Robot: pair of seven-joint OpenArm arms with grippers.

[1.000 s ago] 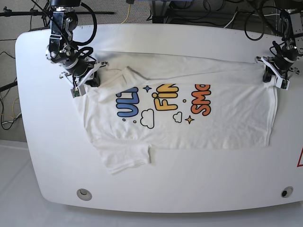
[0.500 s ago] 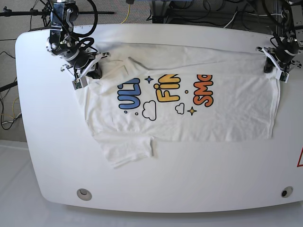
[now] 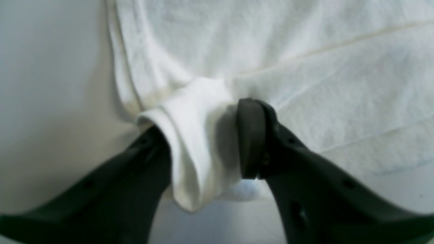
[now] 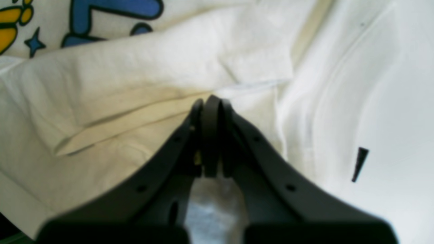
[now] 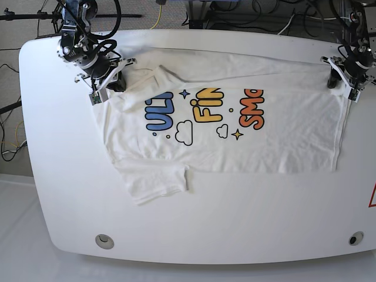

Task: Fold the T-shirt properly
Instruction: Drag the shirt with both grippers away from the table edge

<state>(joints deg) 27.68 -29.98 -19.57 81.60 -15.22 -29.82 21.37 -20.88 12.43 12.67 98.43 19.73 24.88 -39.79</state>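
Since a second ago both arms have drawn the T-shirt toward the tabletop's far edge. At upper left of the base view, the right claw is pressed together, pinching the shoulder. At upper right, the left claw is spread, a hem bunch loose between its jaws. Soft, light and limp, the shirt is best taken at hems or corners.

Right gripper tips pressed together on folded edge of white T-shirt. Blue letter and star, yellow print far left. Small black label near right.
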